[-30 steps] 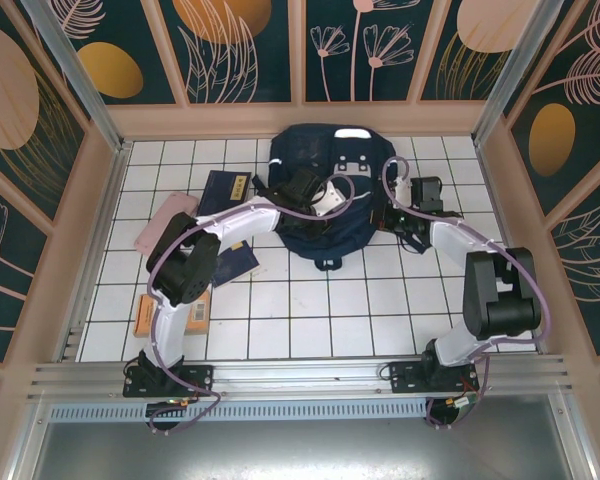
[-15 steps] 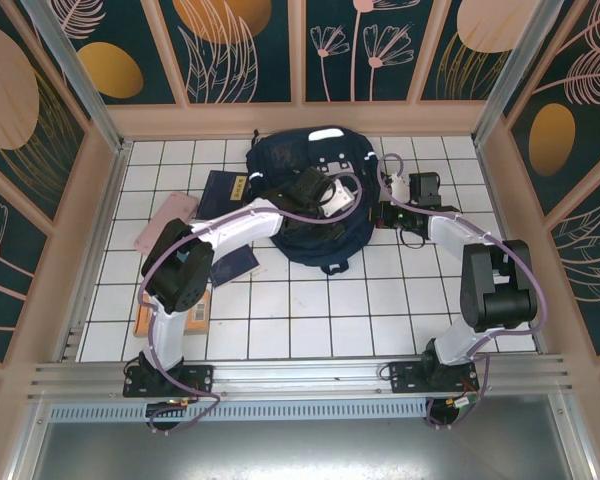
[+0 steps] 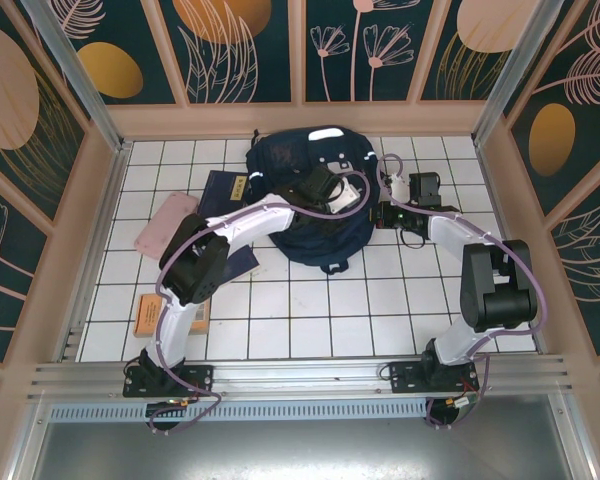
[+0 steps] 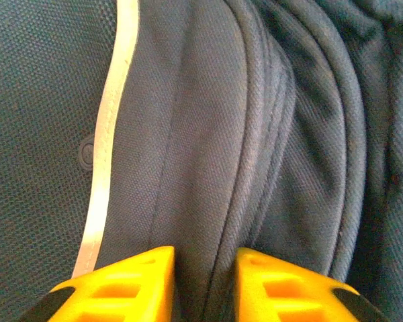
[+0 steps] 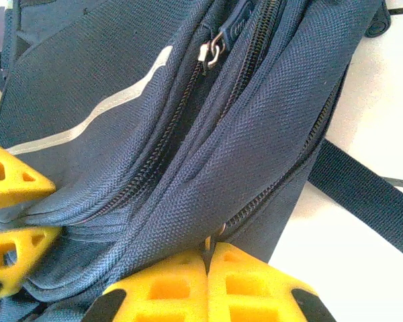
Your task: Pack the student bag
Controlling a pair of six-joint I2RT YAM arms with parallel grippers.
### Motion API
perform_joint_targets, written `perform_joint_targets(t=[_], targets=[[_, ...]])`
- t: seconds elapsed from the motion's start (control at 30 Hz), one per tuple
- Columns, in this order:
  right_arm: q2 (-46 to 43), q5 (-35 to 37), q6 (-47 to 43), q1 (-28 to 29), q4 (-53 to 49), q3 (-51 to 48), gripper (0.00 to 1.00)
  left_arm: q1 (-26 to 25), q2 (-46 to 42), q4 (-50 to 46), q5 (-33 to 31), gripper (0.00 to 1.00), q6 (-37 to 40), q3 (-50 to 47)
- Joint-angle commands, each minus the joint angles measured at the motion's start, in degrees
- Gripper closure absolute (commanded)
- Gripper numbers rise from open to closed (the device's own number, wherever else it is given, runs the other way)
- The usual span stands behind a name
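The student bag (image 3: 280, 160) lies flat at the far middle of the white tiled counter (image 3: 280, 300), its top close to the back wall. The left fingers (image 4: 127, 282) are clamped on a raised fold of its navy fabric, just beside the white stripe (image 4: 107, 147). The right fingers (image 5: 168, 288) are pressed together at the bag's right side, pinching a small metal zip pull (image 5: 217, 233) between their tips. Left of the bag, a navy booklet (image 3: 225, 187), a pink case (image 3: 165, 222) and an orange box (image 3: 148, 315) lie on the tiles
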Motion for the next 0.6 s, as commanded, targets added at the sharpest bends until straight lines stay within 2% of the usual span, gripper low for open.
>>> perform_joint_targets(t=[0.0, 0.13, 0.33, 0.47, 0.57], targets=[[-3.6, -0.9, -1.0, 0.3, 2.3, 0.1, 1.00, 0.1, 1.5, -0.6, -2.0, 0.86, -0.2, 2.6], [-6.3, 0.9, 0.2, 0.7, 0.6, -1.1, 1.00, 0.1, -0.9, 2.9, -4.4, 1.00, -4.0, 2.3], [-14.8, 4.5, 2.9, 4.9, -2.7, -4.9, 1.00, 0.2, -3.7, 5.1, -10.9, 1.00, -14.5, 4.3], [-19.8, 9.7, 5.1, 12.1, -4.6, -7.2, 1.00, 0.2, -3.6, 2.6, -12.7, 1.00, -19.3, 8.2], [-23.2, 12.2, 7.1, 17.2, -4.7, -9.5, 1.00, 0.3, -2.6, -0.8, -11.8, 1.00, -21.9, 12.6]])
